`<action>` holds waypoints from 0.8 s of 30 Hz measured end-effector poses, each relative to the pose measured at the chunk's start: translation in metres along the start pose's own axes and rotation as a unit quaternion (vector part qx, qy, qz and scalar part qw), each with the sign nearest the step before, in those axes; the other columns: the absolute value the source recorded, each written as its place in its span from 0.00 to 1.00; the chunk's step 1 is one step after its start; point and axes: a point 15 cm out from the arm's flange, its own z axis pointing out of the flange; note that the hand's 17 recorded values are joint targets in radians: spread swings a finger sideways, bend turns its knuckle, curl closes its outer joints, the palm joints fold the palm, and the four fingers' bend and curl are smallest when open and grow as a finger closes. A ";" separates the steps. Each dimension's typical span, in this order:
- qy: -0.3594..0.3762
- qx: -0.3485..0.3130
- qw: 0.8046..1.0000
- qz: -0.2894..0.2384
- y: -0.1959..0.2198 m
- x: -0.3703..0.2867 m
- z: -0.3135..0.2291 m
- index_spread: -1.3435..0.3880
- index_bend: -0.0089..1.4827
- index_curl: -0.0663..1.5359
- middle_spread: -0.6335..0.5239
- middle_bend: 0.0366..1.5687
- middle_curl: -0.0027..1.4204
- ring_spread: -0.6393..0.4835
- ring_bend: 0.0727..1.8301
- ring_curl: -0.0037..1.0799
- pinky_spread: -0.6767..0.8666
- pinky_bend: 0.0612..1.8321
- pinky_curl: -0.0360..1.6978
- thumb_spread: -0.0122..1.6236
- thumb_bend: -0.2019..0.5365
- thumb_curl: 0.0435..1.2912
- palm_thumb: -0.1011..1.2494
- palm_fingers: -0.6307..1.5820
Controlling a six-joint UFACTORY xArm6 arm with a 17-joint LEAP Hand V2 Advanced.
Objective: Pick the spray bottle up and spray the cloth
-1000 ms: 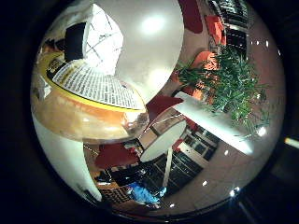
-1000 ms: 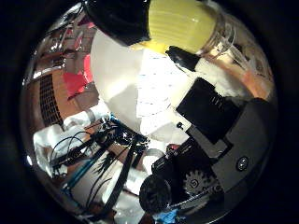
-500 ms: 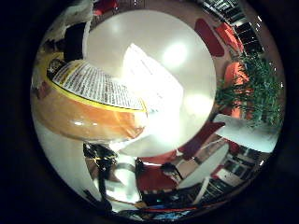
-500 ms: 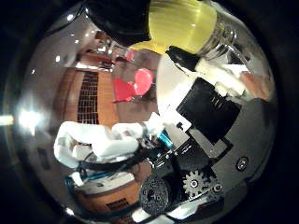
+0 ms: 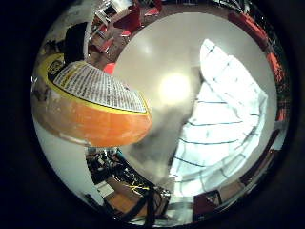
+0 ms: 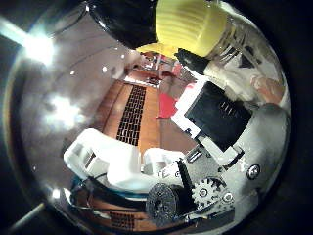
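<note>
One spray bottle (image 5: pixel 90 107), with one printed label (image 5: pixel 97 86) on its orange body and one yellow collar (image 6: pixel 188 24) below a black head. One white cloth (image 5: pixel 224 119) with thin dark stripes lies spread on one round pale table (image 5: pixel 157 57). One robot hand (image 6: pixel 215 127), of white and black parts, curls round the bottle's neck. At least two red chairs (image 5: pixel 131 19) stand beyond the table's edge; others are too small to count.

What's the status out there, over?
Hand shut on spray bottle. Bottle close against palm, off the table. Cloth flat on table. Nothing in the way.
</note>
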 end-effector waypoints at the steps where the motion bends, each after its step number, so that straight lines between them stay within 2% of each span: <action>1: -0.007 0.003 1.000 -0.002 0.003 0.004 0.005 0.66 0.77 0.49 0.47 0.86 0.42 0.44 0.79 0.52 0.28 0.55 0.71 0.58 0.25 0.57 0.83 0.83; 8: -0.046 0.011 0.999 -0.007 0.016 0.029 0.037 0.66 0.77 0.49 0.47 0.86 0.42 0.44 0.79 0.52 0.28 0.55 0.71 0.58 0.25 0.58 0.82 0.83; 16: -0.055 -0.009 0.998 0.003 0.028 0.059 0.059 0.67 0.76 0.49 0.47 0.86 0.42 0.44 0.79 0.52 0.28 0.54 0.70 0.59 0.24 0.57 0.77 0.83; 24: -0.054 -0.023 0.998 0.007 0.034 0.067 0.065 0.65 0.63 0.48 0.47 0.80 0.40 0.43 0.76 0.49 0.25 0.53 0.62 0.56 0.23 0.53 0.72 0.81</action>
